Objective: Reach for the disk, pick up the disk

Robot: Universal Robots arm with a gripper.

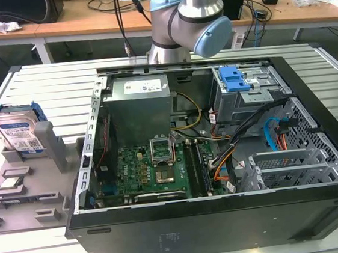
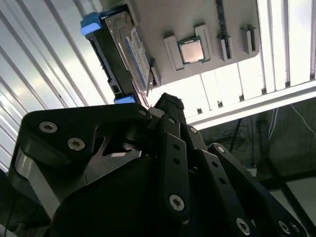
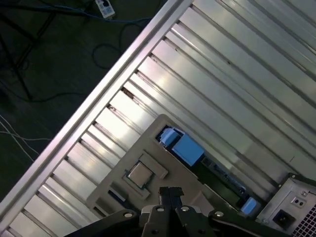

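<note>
Slatted metal table (image 1: 49,78), hand (image 3: 170,190) closed, empty, clear of disk (image 1: 17,133)

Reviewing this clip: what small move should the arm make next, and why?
Probably move the end effector closer to the disk, lining up over its top edge. The disk stands on edge in the grey holder, untouched, and in both wrist views the shut end effector is clear of it.
</note>
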